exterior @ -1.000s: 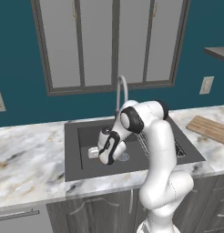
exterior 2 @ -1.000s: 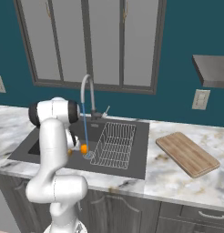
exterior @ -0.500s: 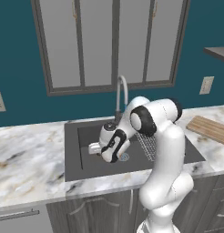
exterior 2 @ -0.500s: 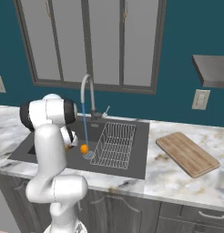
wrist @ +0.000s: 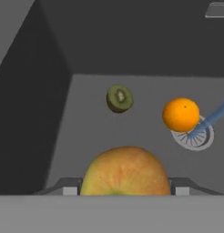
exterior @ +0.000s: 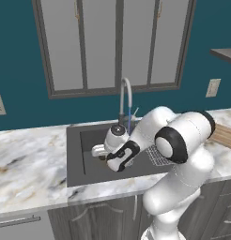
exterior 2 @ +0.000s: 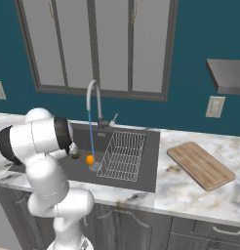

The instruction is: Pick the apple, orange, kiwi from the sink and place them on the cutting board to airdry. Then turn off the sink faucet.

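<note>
the apple (wrist: 125,170) sits at the bottom centre of the hand view, large and close, with a grey finger part showing on each side of it at its lower edge; whether the fingers are pinching it or only standing spread beside it, i cannot tell, since the tips are hidden low in the frame. the gripper (exterior: 104,152) is down inside the sink (exterior: 75,159), left of centre in the left base view. beyond the apple, in the upper middle of the hand view, lies the kiwi (wrist: 119,98), and to the right of it the orange (wrist: 180,114), just beside the round drain (wrist: 194,134) where the blue water stream (wrist: 211,118) lands. the sink faucet (exterior 2: 94,105) is running, and the cutting board (exterior 2: 200,164) lies on the counter at the right of the right base view, well apart from the sink. the likely trouble: a round wet apple could slip or squirt out if the fingers close off-centre, roll across the floor of the sink and knock the orange or kiwi. lifting it, the arm could also brush the faucet or the wire rack (exterior 2: 123,156) on the way to the board.
</note>
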